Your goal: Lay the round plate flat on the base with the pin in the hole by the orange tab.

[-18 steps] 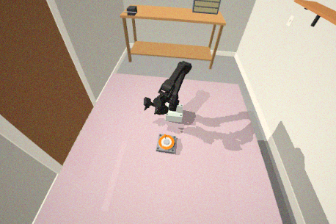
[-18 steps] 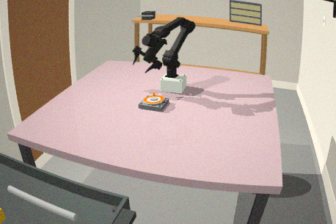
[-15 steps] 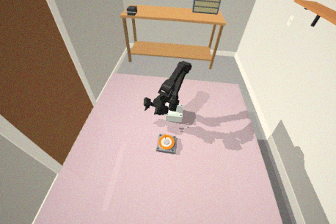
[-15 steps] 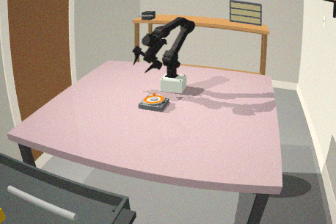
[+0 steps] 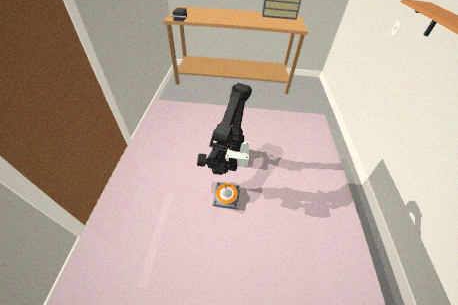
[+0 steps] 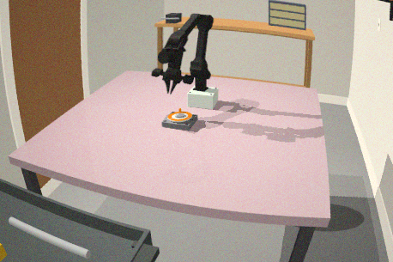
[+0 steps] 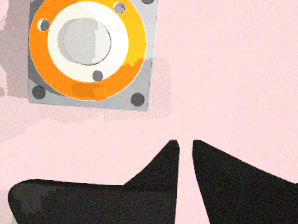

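A: Is any writing showing?

B: None is readable. In the wrist view the round plate [image 7: 87,42] is showing an orange ring around a white centre, sitting on the grey square base [image 7: 148,70] with dark corner holes.

A: Where is it lying?

B: On the pink table [image 6: 240,168], near the arm's white mount [image 6: 202,97].

A: And the gripper [image 7: 185,145]?

B: It is hovering above, apart from the plate, fingers nearly together on nothing.

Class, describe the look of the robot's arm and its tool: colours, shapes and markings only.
The arm is matt black with blocky, rounded links, rising from a white box-shaped base. The tool ends in two flat black fingers tapering to points. No cables or markings are visible.
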You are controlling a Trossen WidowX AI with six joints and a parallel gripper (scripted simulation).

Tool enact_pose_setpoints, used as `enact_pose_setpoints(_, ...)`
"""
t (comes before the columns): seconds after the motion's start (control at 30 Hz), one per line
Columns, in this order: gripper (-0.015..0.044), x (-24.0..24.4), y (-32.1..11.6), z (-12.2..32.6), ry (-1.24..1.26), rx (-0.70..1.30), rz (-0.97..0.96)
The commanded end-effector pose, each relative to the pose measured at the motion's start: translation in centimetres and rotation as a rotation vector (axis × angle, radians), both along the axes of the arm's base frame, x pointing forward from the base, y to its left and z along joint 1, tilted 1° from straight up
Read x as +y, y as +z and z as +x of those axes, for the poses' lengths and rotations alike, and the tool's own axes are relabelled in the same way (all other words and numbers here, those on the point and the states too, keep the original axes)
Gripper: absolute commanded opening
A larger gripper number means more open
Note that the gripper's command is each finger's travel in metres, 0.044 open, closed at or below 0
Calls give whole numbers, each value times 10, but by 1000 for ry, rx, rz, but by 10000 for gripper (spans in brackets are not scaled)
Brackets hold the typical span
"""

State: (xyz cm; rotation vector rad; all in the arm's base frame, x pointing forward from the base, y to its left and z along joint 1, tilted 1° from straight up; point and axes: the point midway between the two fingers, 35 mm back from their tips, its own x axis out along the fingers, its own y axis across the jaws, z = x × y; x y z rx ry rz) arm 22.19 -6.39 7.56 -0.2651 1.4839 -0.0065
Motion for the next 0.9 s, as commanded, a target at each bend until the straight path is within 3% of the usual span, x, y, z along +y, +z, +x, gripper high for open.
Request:
enact_pose_setpoints(0.0,0,24,-12,20,-49,52,121)
enact_pose_setpoints(0.3,0,35,-19,25,-71,75,165)
enact_pose_setpoints(0.63,0,35,-65,25,-71,75,165)
enact_pose_setpoints(0.87,0,36,-66,24,-71,75,165)
